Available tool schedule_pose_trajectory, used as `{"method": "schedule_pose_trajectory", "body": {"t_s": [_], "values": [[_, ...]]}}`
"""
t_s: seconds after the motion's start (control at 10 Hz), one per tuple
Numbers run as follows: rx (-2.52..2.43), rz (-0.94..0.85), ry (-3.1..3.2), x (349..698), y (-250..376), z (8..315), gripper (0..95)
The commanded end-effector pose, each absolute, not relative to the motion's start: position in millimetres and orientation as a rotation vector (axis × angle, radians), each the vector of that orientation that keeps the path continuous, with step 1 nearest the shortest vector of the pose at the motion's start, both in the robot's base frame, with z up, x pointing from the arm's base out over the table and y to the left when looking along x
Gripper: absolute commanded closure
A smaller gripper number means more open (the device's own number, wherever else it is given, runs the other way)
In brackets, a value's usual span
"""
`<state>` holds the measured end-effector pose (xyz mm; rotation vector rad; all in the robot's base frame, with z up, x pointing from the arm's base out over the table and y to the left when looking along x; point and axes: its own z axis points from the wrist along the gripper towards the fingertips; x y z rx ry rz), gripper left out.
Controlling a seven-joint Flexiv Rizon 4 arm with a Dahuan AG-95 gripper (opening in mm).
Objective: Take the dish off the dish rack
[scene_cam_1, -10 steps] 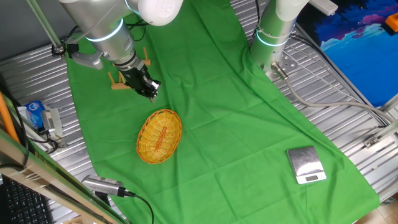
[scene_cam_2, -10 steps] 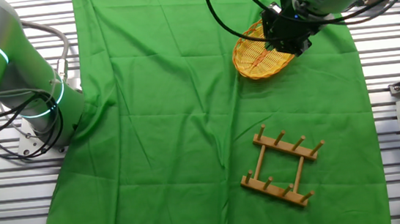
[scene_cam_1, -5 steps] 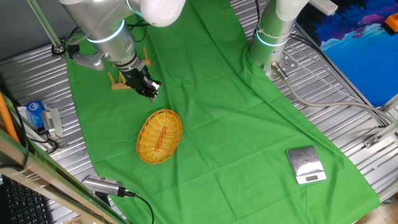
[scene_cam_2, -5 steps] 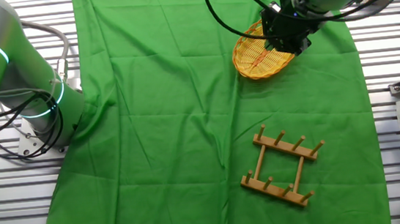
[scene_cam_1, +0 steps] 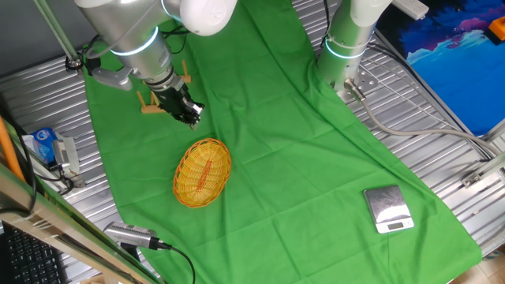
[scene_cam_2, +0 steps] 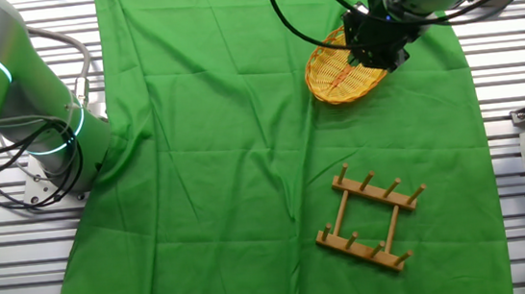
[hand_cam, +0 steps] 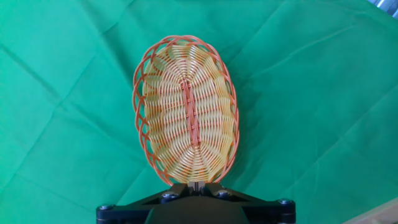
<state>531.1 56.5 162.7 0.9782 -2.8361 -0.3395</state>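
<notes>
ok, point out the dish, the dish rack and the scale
dish [hand_cam: 186, 115], hand view, reddish centre strip
dish rack [scene_cam_2: 371, 220], other fixed view, middle of the frame
scale [scene_cam_1: 388, 208], one fixed view, metal top

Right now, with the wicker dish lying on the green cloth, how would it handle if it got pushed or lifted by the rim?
The dish looks like thin open weave, so it is probably light and would slide on the green cloth rather than roll. Its shallow oval shape lies flat, so tipping seems unlikely. Gripped at one rim, the weave may flex a little.
</notes>
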Motion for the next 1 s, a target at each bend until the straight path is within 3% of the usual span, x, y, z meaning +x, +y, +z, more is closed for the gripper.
{"method": "schedule_pose_trajectory", "body": {"t_s": [0.1,1.0], "values": [[0.993,-0.345,-2.841,533,56,156,95.0],[1.1,-0.357,-2.817,537,24,107,95.0]]}}
